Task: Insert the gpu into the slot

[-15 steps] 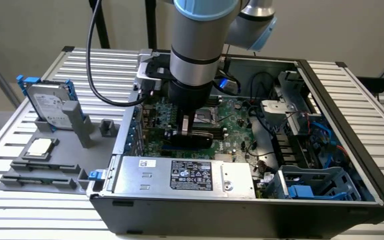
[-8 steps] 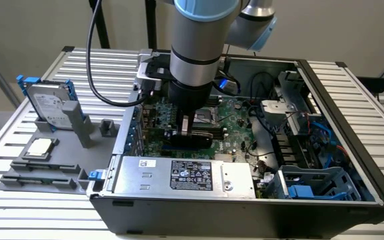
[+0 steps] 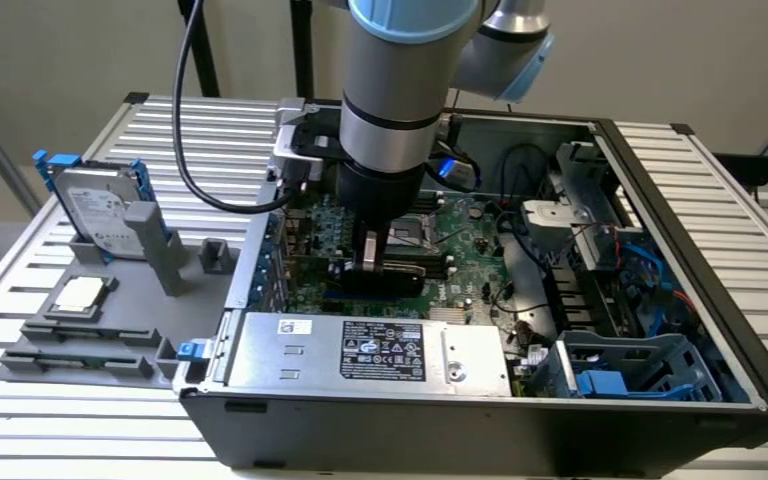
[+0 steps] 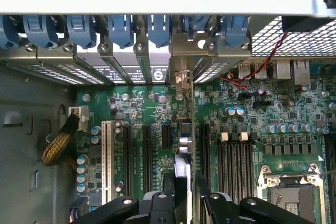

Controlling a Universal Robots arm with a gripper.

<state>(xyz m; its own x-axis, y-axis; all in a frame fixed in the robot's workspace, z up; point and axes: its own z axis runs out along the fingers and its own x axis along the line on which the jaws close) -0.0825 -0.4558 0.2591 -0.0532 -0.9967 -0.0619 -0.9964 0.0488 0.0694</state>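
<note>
A: What does the gripper have?

B: It is closed on the gpu. Its black fingers press both faces of the card, which stands on edge between them, down inside the computer case.

A: Where does the card sit?

B: Straight below the gripper, over the green motherboard, its long edge parallel to the black expansion slots just to one side of it. The memory slots lie just to the other side, the processor socket beyond them. Whether its lower edge is seated in a connector I cannot tell.

A: And further out?

B: Ahead of the gripper, the card's end reaches the case's rear wall under a row of blue clips. In the exterior view the silver power-supply box lies just in front of the gripper, toward the camera. A hard drive stands well off to the exterior view's left, outside the case.
</note>
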